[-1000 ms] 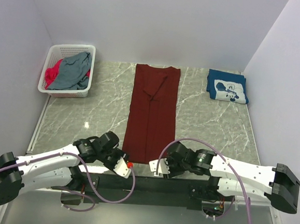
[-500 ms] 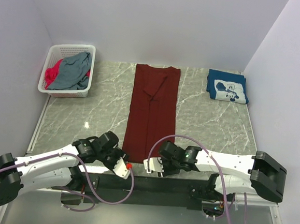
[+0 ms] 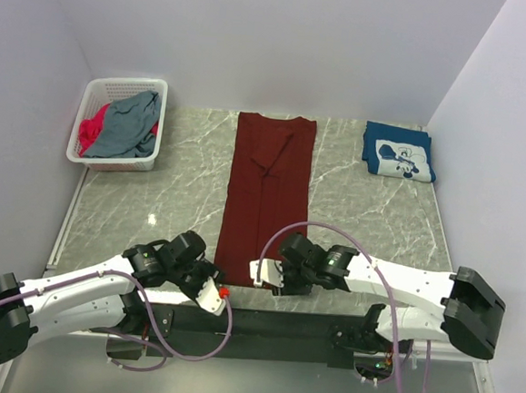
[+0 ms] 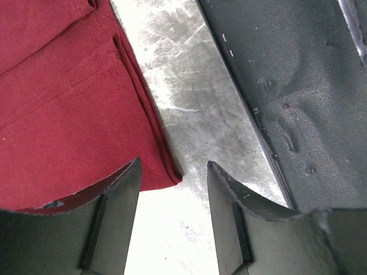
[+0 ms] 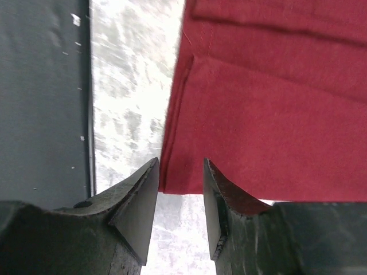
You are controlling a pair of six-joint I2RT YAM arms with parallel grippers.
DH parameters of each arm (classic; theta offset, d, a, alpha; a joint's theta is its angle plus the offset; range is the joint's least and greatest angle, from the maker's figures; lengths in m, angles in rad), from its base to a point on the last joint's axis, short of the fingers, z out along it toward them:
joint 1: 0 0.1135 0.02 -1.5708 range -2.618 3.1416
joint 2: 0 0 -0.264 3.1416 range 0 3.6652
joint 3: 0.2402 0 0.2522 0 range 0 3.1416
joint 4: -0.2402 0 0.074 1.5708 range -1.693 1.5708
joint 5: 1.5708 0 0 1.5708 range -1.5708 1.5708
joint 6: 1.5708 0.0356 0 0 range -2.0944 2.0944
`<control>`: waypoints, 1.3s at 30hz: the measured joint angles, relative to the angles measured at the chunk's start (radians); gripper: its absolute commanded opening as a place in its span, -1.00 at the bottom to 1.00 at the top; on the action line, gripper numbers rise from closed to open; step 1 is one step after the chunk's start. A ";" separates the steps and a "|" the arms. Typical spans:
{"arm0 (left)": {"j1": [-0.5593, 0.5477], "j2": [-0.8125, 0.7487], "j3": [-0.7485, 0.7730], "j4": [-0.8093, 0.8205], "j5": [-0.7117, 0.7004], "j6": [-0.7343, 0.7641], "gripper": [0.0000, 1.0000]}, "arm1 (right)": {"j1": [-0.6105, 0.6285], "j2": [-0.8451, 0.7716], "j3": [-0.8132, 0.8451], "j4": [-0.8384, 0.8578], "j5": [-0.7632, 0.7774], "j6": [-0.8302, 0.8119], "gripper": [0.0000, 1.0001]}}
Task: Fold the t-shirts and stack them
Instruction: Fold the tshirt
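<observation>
Four t-shirts are showing. One maroon t-shirt [image 3: 268, 192] is lying as a long narrow strip down the middle of the bench [image 3: 163, 198]. One navy t-shirt [image 3: 397, 152] is sitting folded at the far right. One grey-blue t-shirt [image 3: 127, 124] and one pink t-shirt [image 3: 88, 133] are lying heaped in the single white basket [image 3: 126, 84] at the far left. The left pincer [image 4: 172, 189] and the right pincer [image 5: 180, 183] are each facing one near corner of the maroon hem, both spread and pinching nothing.
</observation>
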 measured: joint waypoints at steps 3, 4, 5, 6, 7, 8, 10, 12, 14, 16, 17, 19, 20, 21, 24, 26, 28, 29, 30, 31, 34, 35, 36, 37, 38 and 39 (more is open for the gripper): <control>0.000 0.003 0.000 -0.002 0.002 0.001 0.11 | -0.020 0.049 0.000 0.003 -0.001 0.006 -0.12; 0.000 0.007 0.000 -0.002 0.002 0.001 0.12 | -0.021 0.068 0.000 0.003 -0.001 0.008 -0.12; 0.000 0.012 0.000 -0.002 0.002 0.001 0.12 | -0.021 0.081 0.000 0.003 -0.002 0.009 -0.12; 0.000 0.016 0.000 -0.002 0.002 0.000 0.12 | -0.021 0.093 0.000 0.004 -0.004 0.011 -0.12; 0.000 0.021 0.001 -0.002 0.002 0.000 0.13 | -0.021 0.102 0.000 0.004 -0.006 0.012 -0.12; 0.000 0.025 0.001 -0.002 0.002 0.000 0.13 | -0.021 0.109 0.000 0.004 -0.007 0.012 -0.12; 0.000 0.032 0.001 -0.002 0.002 0.000 0.14 | -0.021 0.127 0.000 0.006 -0.008 0.013 -0.12; 0.000 0.039 0.001 -0.002 0.002 0.000 0.15 | -0.021 0.149 0.000 0.011 -0.007 0.014 -0.14; 0.000 0.047 0.001 -0.002 0.002 0.000 0.15 | -0.021 0.164 0.006 0.018 -0.005 0.018 -0.17; 0.000 0.052 0.001 -0.002 0.001 0.000 0.15 | -0.021 0.175 0.014 0.023 -0.002 0.023 -0.22; 0.000 0.053 0.001 -0.002 0.000 0.000 0.14 | -0.021 0.179 0.016 0.027 0.000 0.029 -0.31; 0.000 0.053 0.001 0.001 -0.003 0.000 0.14 | -0.024 0.188 0.020 0.042 0.006 0.037 -0.45; 0.000 0.053 0.001 0.004 -0.006 0.000 0.12 | -0.026 0.193 0.024 0.047 0.011 0.042 -0.61; 0.000 0.053 0.002 0.007 -0.007 0.000 0.11 | -0.029 0.201 0.029 0.051 0.016 0.043 -0.69; 0.000 0.069 0.003 0.026 -0.016 0.000 0.09 | -0.046 0.223 0.048 0.059 0.018 0.055 -1.00; 0.000 0.087 0.004 0.042 -0.023 0.000 0.08 | -0.051 0.228 0.052 0.063 0.018 0.066 -1.00; 0.000 0.104 0.005 0.056 -0.028 0.000 0.07 | -0.054 0.228 0.052 0.063 0.014 0.068 -1.00; 0.000 0.113 0.005 0.066 -0.032 0.000 0.06 | -0.054 0.227 0.052 0.063 0.013 0.068 -1.00; 0.000 0.121 0.006 0.074 -0.035 0.000 0.06 | -0.054 0.227 0.052 0.063 0.012 0.068 -1.00; 0.000 0.130 0.008 0.080 -0.040 0.000 0.05 | -0.055 0.227 0.052 0.063 0.011 0.068 -1.00; 0.000 0.167 0.018 0.112 -0.057 0.004 0.01 | -0.060 0.225 0.052 0.062 0.004 0.069 -1.00; 0.000 0.180 0.023 0.120 -0.061 0.010 -0.03 | -0.062 0.224 0.052 0.061 0.002 0.069 -1.00; 0.000 0.190 0.026 0.127 -0.065 0.017 -0.05 | -0.064 0.223 0.052 0.060 -0.002 0.071 -1.00; 0.000 0.199 0.028 0.135 -0.069 0.026 -0.10 | -0.067 0.221 0.052 0.057 -0.005 0.071 -1.00; 0.000 0.207 0.031 0.140 -0.074 0.033 -0.13 | -0.069 0.220 0.052 0.056 -0.008 0.071 -1.00; 0.000 0.217 0.034 0.144 -0.077 0.038 -0.17 | -0.073 0.219 0.052 0.054 -0.012 0.071 -1.00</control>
